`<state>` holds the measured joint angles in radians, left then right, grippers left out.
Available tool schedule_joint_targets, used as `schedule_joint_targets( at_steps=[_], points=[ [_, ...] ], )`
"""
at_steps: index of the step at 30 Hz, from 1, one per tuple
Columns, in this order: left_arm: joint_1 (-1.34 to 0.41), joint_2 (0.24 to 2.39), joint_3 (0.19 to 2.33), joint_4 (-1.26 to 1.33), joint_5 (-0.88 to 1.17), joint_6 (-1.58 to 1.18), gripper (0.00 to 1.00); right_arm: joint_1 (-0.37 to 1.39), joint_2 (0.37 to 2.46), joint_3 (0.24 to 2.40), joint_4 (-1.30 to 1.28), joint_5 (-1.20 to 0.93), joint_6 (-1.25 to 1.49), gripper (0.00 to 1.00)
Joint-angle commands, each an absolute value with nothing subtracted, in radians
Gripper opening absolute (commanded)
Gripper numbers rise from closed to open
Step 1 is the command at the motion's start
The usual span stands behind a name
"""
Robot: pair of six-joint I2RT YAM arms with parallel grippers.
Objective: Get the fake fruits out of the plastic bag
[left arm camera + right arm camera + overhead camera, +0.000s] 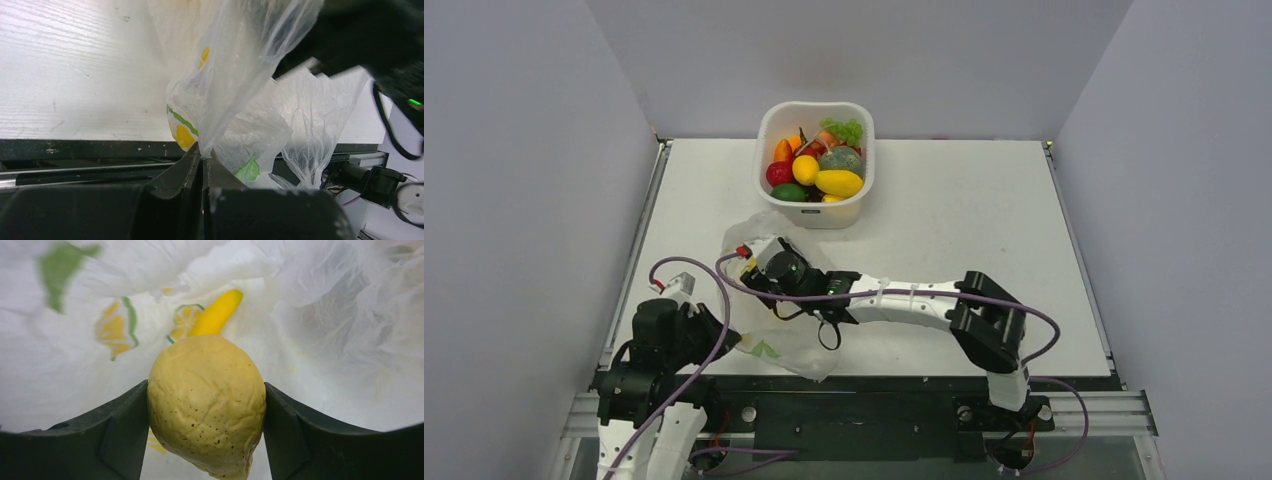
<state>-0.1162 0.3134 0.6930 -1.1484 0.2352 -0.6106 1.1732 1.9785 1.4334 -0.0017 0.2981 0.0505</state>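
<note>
At the near edge, just beyond the black metal rail (874, 385), the left end effector (202, 159) has its two dark fingers pressed together on a fold of the thin, transparent, crinkly plastic bag (235, 75). The film rises from the pinch in wrinkled sheets printed with green and yellow marks.

The bag lies at the near left of the white wood-grain tabletop (964, 220). A purple cable (724, 300) loops just to its left. The right arm stretches low across from the right, and its wrist hides the middle of the bag from above.

Inside the bag, the right end effector (206, 415) is clamped on a roundish, pale yellow, lemon-like plastic fruit (205, 390). Each dark finger touches one flank of it. Its skin is dimpled and brown-specked, and it tapers to a blunt lower tip. Film surrounds the grip on every side.

Just beyond the fruit, clear of the fingers, a smooth, curved yellow plastic banana (217, 312) rests against the film.

Just beyond the bag, at the far middle of the tabletop, stands a white rigid square tub (769, 125). It is heaped with glossy fruits — yellow, red, orange and green.
</note>
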Motion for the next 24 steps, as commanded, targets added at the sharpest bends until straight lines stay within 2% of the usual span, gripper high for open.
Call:
schedule_joint_targets(
  at_steps=[1, 5, 14, 18, 24],
  points=[
    [-0.112, 0.352, 0.738, -1.047, 0.221, -0.620, 0.00, 1.174, 1.812, 1.366, 0.028, 0.132, 0.167, 0.04],
    [-0.111, 0.378, 0.742, -0.996, 0.221, -0.632, 0.00, 1.175, 1.704, 1.298, 0.044, -0.036, 0.220, 0.00],
    [-0.111, 0.381, 0.741, -1.031, 0.173, -0.602, 0.00, 1.154, 1.416, 1.082, 0.101, -0.263, 0.184, 0.00],
    [-0.111, 0.367, 0.734, -1.044, 0.160, -0.599, 0.00, 1.123, 1.279, 1.029, 0.116, -0.296, 0.164, 0.00],
    [-0.111, 0.356, 0.748, -1.052, 0.129, -0.619, 0.00, 0.976, 1.108, 0.970, 0.200, -0.305, 0.226, 0.00]
  ],
)
